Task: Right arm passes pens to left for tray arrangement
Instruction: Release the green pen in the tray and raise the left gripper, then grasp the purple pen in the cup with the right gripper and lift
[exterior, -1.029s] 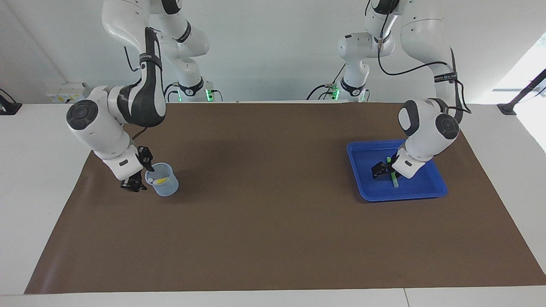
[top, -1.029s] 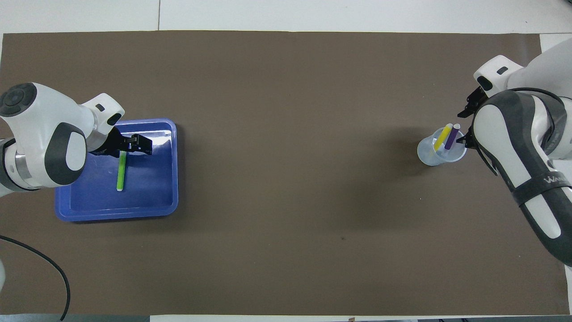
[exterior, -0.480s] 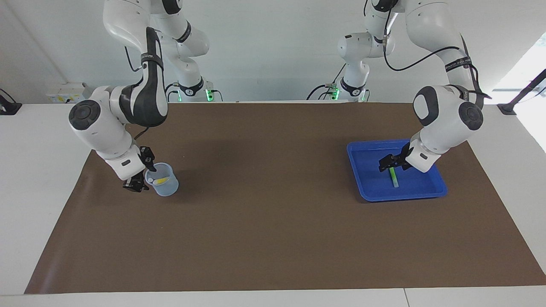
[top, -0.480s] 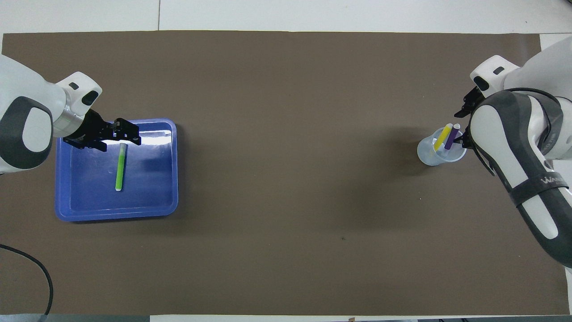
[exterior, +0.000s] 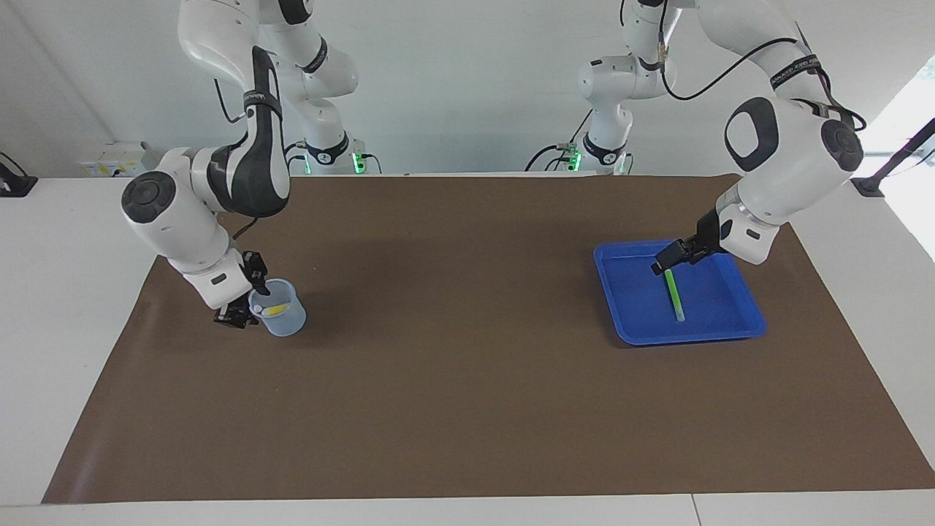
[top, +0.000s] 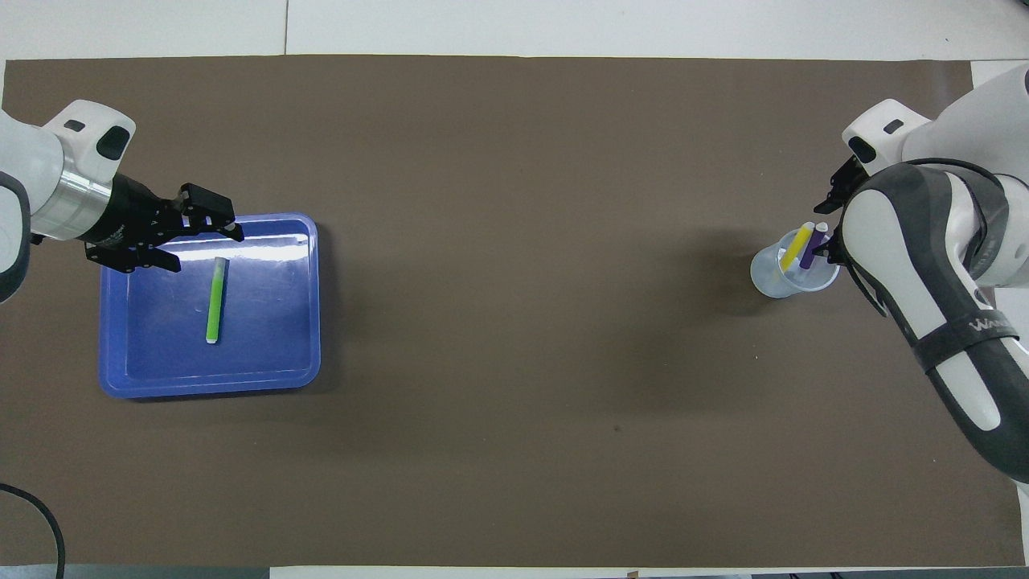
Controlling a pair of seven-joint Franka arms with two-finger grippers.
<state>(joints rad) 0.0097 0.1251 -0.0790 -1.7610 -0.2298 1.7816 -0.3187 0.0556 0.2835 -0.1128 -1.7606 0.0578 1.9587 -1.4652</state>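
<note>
The blue tray lies toward the left arm's end of the table. The green pen lies flat in it. My left gripper is open and empty, raised over the tray above one end of the green pen. The yellow pen and the purple pen lean in a translucent cup toward the right arm's end. My right gripper is open at the cup's rim, beside the pens' tops. I cannot tell whether it touches them.
A brown mat covers the table's middle between cup and tray. The white bases of my two arms, with green lights, stand at the table's edge.
My left gripper has risen and drawn back from the green pen, which stays lying in the tray. My right gripper has stayed at the cup, shifting only slightly.
</note>
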